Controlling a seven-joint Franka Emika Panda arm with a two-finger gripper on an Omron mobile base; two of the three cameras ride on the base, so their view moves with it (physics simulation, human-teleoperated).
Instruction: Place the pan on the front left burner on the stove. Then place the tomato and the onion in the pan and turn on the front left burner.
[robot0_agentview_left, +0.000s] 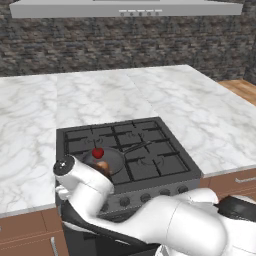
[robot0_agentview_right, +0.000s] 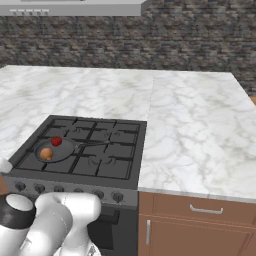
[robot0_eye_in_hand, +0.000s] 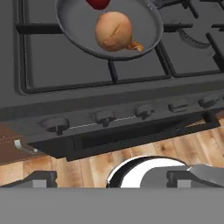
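The dark grey pan rests on the front left burner of the stove, its thin handle pointing right. Inside the pan lie the red tomato and the tan-brown onion. My gripper hangs open in front of the stove, above the level of knobs. Nothing sits between its fingertips.
Marble counter flanks the stove on both sides. A range hood hangs above. Wooden cabinet fronts with metal handles stand to the right. The oven door handle runs under the knobs, above a wood floor.
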